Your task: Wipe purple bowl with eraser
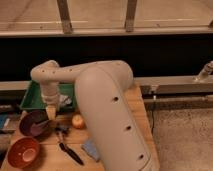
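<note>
Purple bowl (31, 125) sat near table's (136, 102) left edge, w/ gripper (50, 114) just over its right rim, jaws together. Couldn't tell if eraser was in them. Risk, imo: pressing on the rim could tip bowl or shove it off the edge.

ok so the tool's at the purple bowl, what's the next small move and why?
Probably a short sweep across the inside of the purple bowl, away from the rim it is at. The tool is shut and sits low at the bowl's rim, its tip reaching over the inside, so it looks placed to wipe. Whether the eraser is in its grip I cannot make out.
</note>
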`<state>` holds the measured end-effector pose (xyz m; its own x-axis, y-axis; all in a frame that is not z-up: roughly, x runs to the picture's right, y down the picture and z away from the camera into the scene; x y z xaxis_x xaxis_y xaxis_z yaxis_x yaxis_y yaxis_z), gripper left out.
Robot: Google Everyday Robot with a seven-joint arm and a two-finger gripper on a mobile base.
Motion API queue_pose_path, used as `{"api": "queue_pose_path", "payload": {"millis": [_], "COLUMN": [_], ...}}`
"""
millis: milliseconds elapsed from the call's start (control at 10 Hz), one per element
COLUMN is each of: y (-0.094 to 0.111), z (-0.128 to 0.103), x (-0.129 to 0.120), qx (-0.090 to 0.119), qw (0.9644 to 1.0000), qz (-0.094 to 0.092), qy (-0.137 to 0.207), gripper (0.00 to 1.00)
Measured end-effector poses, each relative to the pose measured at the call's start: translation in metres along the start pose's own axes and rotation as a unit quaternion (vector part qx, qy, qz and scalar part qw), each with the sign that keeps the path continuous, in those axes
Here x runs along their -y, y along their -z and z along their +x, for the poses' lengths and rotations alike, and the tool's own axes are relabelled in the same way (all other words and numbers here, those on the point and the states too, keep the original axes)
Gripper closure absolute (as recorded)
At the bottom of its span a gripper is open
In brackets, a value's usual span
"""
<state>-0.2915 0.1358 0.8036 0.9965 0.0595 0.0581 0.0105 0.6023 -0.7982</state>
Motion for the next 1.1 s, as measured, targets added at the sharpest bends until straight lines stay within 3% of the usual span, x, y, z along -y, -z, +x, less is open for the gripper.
{"api": "queue_pose_path", "payload": {"millis": [200,500,800,1100], "y": [-0.010,-0.007,0.000,0.005], "z": [-0.004,-0.014,-0.043,-0.068], "x": [0.003,0.012,0.022,0.016], "qx": [-0.006,-0.016,-0.019,-0.016], "qw": [0.9999,0.9997,0.9987,0.9962], "qz": [-0.012,-0.013,-0.006,-0.002], "qy": [0.002,0.013,0.048,0.086], "gripper": [1.00,1.00,1.00,1.00]}}
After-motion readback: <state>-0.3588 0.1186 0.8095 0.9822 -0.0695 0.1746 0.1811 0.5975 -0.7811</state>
